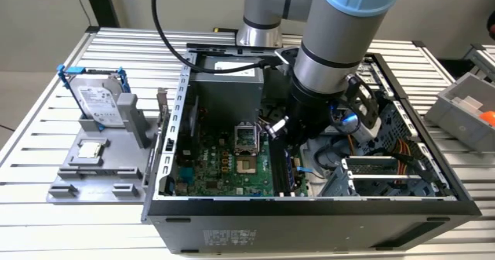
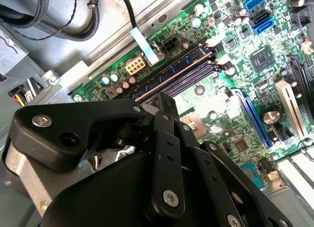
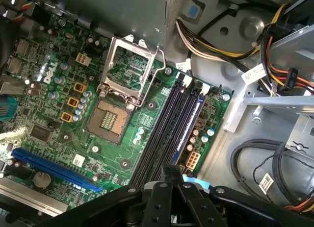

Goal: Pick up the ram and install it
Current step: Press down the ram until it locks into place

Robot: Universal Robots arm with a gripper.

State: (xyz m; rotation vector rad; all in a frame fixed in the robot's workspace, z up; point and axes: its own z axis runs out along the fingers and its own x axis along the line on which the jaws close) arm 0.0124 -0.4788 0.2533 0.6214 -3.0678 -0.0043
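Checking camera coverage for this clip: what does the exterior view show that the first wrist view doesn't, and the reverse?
Exterior view's own: the hard drive in its blue frame and a small square chip on the grey holder, outside the computer case, plus the arm reaching in. First wrist view's own: close on the slots, what looks like the ram standing in the slot nearest the case wall. Shared: the green motherboard, its open processor socket and the black slots.
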